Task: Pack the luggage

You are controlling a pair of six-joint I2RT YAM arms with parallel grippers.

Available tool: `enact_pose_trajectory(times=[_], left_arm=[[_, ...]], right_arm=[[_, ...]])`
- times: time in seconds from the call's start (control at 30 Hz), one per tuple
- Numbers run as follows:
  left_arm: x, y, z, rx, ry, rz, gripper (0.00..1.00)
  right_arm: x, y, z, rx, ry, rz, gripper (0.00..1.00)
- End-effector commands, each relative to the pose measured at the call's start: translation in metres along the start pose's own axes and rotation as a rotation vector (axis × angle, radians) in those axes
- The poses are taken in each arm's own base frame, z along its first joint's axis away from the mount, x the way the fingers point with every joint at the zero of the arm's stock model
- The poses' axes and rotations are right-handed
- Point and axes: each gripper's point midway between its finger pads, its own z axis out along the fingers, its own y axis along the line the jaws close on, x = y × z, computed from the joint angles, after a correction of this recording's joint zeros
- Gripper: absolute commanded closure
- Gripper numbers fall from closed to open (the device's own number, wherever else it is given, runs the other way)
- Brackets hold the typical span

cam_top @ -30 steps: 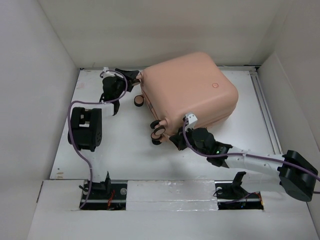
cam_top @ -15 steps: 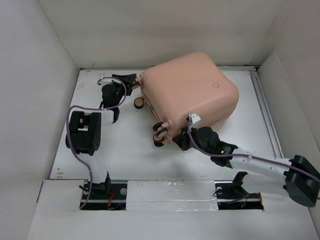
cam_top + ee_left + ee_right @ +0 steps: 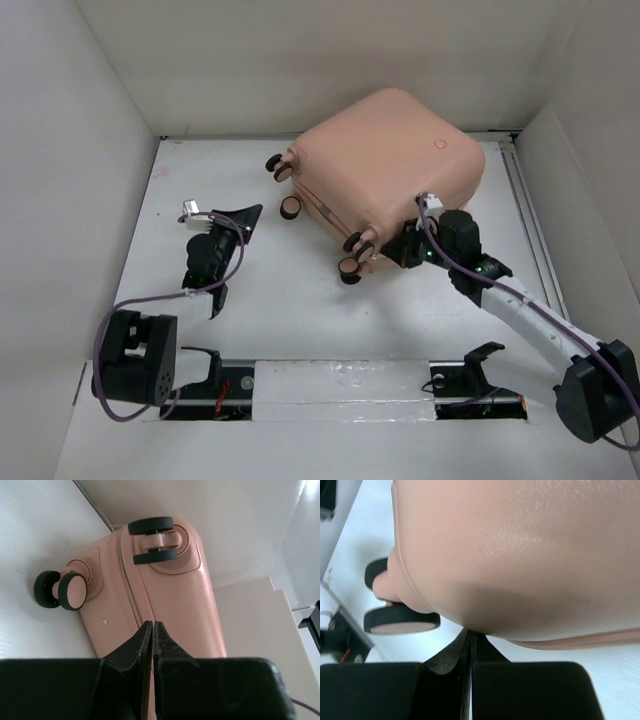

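Observation:
The luggage (image 3: 385,160) is a pale pink hard-shell suitcase lying closed and flat at the back right of the table, its wheels (image 3: 351,265) pointing to the near left. My left gripper (image 3: 245,213) is shut on nothing and stands apart from the luggage, left of its wheeled end. In the left wrist view its tips (image 3: 152,624) point at the zip seam of the luggage (image 3: 165,595). My right gripper (image 3: 400,245) is shut and empty, its tips (image 3: 470,632) pressed against the near edge of the shell (image 3: 520,555), beside a wheel (image 3: 402,620).
White walls (image 3: 90,150) close the table in on the left, back and right. A metal rail (image 3: 525,210) runs along the right side, just past the luggage. A taped strip (image 3: 340,385) with the arm mounts lies along the near edge.
The luggage has slid toward the back right, with the right gripper following against its near edge. The left gripper has drawn back toward the near left, away from the luggage, and has shut.

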Motion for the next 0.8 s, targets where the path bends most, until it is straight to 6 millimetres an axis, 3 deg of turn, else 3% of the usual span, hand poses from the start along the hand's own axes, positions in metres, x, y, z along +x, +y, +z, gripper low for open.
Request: enact_pose_trajectory(times=[0.0, 0.03, 0.07, 0.13, 0.17, 0.2, 0.23, 0.3, 0.33, 0.4, 0.47, 0.53, 0.57, 0.77], left_arm=[[-0.003, -0.020, -0.013, 0.077, -0.008, 0.050, 1.00], [-0.001, -0.029, -0.016, 0.097, -0.005, 0.068, 1.00], [0.002, -0.017, -0.018, 0.051, 0.011, 0.098, 1.00], [-0.009, -0.020, -0.009, 0.012, -0.022, 0.158, 1.00], [-0.011, -0.022, -0.005, -0.003, -0.016, 0.178, 0.94], [-0.009, -0.020, 0.000, -0.020, 0.002, 0.211, 0.80], [-0.017, -0.038, 0.010, 0.004, -0.009, 0.229, 0.62], [-0.008, -0.034, 0.024, -0.006, 0.051, 0.225, 0.32], [-0.010, -0.045, 0.034, 0.008, 0.060, 0.226, 0.18], [0.002, -0.033, 0.048, -0.020, 0.128, 0.193, 0.13], [0.000, -0.044, 0.062, 0.012, 0.125, 0.152, 0.11], [0.005, -0.029, 0.073, -0.013, 0.134, 0.105, 0.11], [0.001, -0.045, 0.081, 0.038, 0.123, 0.092, 0.11], [0.003, -0.033, 0.117, -0.004, 0.140, -0.011, 0.11]], right_arm=[[-0.091, 0.016, -0.022, -0.032, -0.330, -0.107, 1.00], [-0.080, 0.013, -0.022, -0.036, -0.311, -0.089, 1.00], [-0.053, 0.001, -0.018, -0.019, -0.269, -0.072, 1.00], [-0.035, -0.002, -0.024, -0.024, -0.269, -0.037, 1.00], [-0.014, -0.011, -0.023, -0.011, -0.239, -0.024, 1.00], [-0.009, -0.014, -0.025, -0.002, -0.242, -0.014, 1.00], [-0.009, -0.014, -0.031, 0.003, -0.269, -0.020, 1.00], [-0.004, -0.020, -0.034, 0.036, -0.264, -0.010, 1.00], [-0.003, -0.019, -0.036, 0.036, -0.263, -0.009, 1.00], [-0.002, -0.017, -0.037, 0.027, -0.261, -0.011, 1.00], [-0.001, -0.016, -0.037, 0.019, -0.256, -0.032, 1.00], [0.000, -0.013, -0.037, 0.002, -0.248, -0.035, 1.00], [0.002, -0.013, -0.036, -0.002, -0.236, -0.043, 1.00], [0.004, -0.015, -0.034, 0.002, -0.228, -0.040, 1.00]])
